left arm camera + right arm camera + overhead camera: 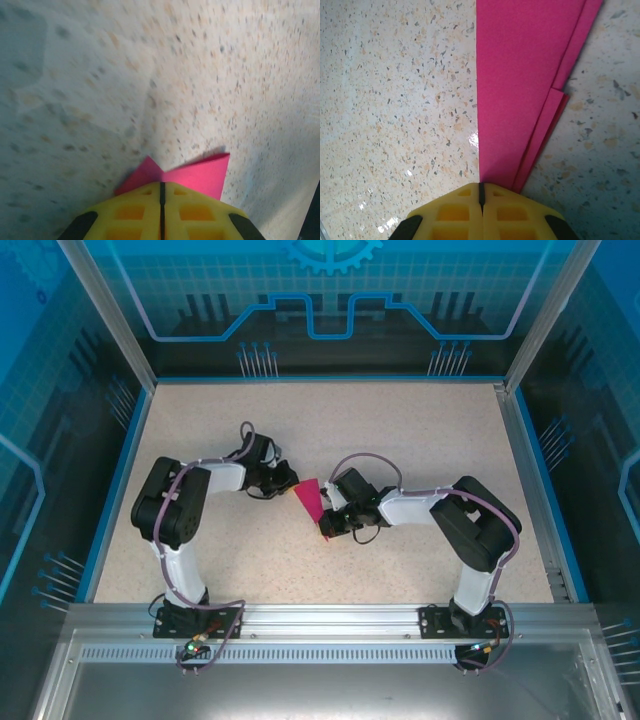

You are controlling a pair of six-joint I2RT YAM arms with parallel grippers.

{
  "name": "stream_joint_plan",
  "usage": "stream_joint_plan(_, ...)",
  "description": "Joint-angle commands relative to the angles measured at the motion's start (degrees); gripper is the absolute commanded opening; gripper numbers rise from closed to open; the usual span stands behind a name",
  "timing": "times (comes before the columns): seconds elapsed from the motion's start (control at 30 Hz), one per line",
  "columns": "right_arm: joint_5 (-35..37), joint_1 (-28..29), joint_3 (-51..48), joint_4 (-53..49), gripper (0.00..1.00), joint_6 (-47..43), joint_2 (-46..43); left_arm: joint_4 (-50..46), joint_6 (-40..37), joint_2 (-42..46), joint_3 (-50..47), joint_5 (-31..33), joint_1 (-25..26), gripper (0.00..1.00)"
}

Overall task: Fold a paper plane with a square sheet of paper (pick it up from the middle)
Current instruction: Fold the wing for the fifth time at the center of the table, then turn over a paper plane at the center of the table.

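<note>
Magenta paper plane (308, 498) pinched, bare table (400, 430) around.

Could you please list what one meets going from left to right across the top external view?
left arm → left gripper → folded pink paper → right gripper → right arm

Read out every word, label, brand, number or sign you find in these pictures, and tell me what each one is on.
No readable text anywhere.
pink paper: plain, no print.
left gripper, right gripper: yellow, unmarked.
blue back panel: a gear emblem and line patterns, no letters.
arm bases: fittings too small to read.
</note>
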State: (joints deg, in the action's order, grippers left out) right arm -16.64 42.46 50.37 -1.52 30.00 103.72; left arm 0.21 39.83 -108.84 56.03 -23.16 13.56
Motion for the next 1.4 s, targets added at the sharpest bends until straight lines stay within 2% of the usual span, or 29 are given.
stream_joint_plan(0.0,6.6,0.3,-3.8,-12.3,0.04,-0.5,3.5,-1.9,-2.1,-1.9,0.9,6.0,-3.8,0.12)
stream_joint_plan(0.3,4.4,0.3,-1.9,-10.4,0.04,0.5,0.6,-5.3,-4.6,3.1,3.5,8.0,-5.3,0.15)
stream_joint_plan(0.47,2.1,0.0,2.0,-8.5,0.08,0.7,-4.3,-8.5,-5.1,9.6,2.3,9.7,-6.0,0.22)
stream_joint_plan(0.6,-1.3,-0.8,4.1,-5.7,0.2,1.1,-10.5,-11.0,-3.8,15.6,-0.8,10.5,-6.0,0.34)
stream_joint_plan(0.67,-1.0,-1.8,4.5,-5.7,0.31,1.3,-13.6,-12.4,-3.1,19.2,-2.9,10.9,-5.9,0.39)
stream_joint_plan(0.8,3.4,-5.1,2.6,-7.4,0.48,1.6,-18.8,-15.6,-2.2,25.0,-6.0,11.7,-5.6,0.49)
stream_joint_plan(0.87,6.8,-7.6,1.0,-8.5,0.53,1.1,-21.5,-17.1,-1.6,27.3,-6.9,12.5,-4.7,0.53)
stream_joint_plan(1.0,10.2,-14.6,-1.8,-11.1,0.64,-0.6,-26.3,-21.8,-0.7,29.6,-6.3,17.2,-1.0,0.62)
stream_joint_plan(1.13,9.8,-21.3,-2.3,-13.7,0.76,-2.5,-28.7,-26.8,1.3,28.9,-3.6,26.6,5.4,0.67)
stream_joint_plan(1.23,9.4,-23.3,-5.9,-10.7,0.88,-1.3,-30.4,-30.4,3.8,26.7,-1.1,34.3,11.4,0.67)
stream_joint_plan(1.37,10.9,-25.0,-9.6,-8.7,0.94,-0.3,-31.4,-35.4,7.6,21.6,4.4,40.5,19.1,0.69)
